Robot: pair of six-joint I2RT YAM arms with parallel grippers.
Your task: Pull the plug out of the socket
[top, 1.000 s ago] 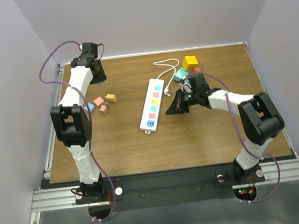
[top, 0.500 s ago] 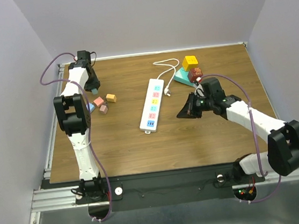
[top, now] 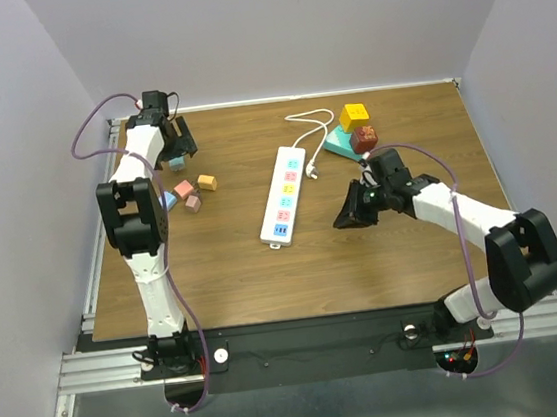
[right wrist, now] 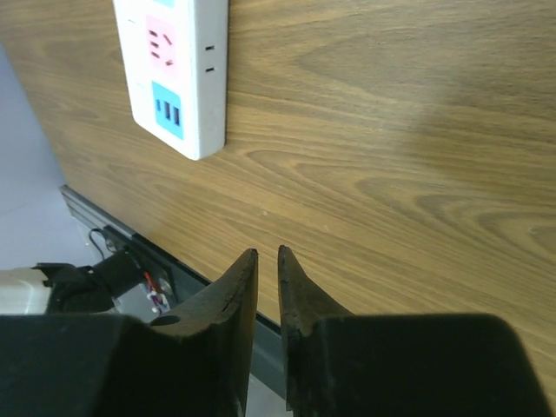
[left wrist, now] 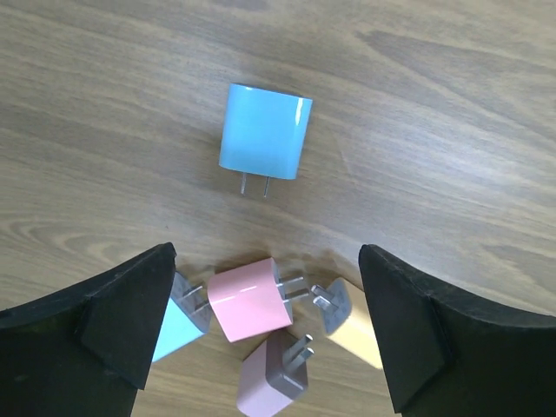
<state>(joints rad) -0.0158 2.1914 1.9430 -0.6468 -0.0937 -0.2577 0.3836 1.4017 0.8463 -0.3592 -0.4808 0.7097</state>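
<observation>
Looking down from above, we saw the socket lying flat near the middle of the wooden table. It sat on a slant, one end toward the arm bases and the other toward the back wall. It was a long white strip with a single row of small square outlet faces in pastel blue, pink and yellow. A thin white cord left its far end and looped toward the back.

From the right wrist we made out its near end more closely: a pink face with dark slots, then a teal face with three small ports, set in a smooth white body with rounded corners. The right gripper hovered just to the right of that near end, apart from it. Its fingers were parted by only a thin slit and held nothing.

The left gripper hung over the far left corner, well apart from the socket, its jaws spread wide and empty. Below it a blue plug lay flat on the wood, clear of both fingers. Its two prongs pointed toward a loose cluster of four more plugs in pink, pale blue, cream and mauve.

Farther back than the right gripper stood a teal block with a yellow cube by it.
</observation>
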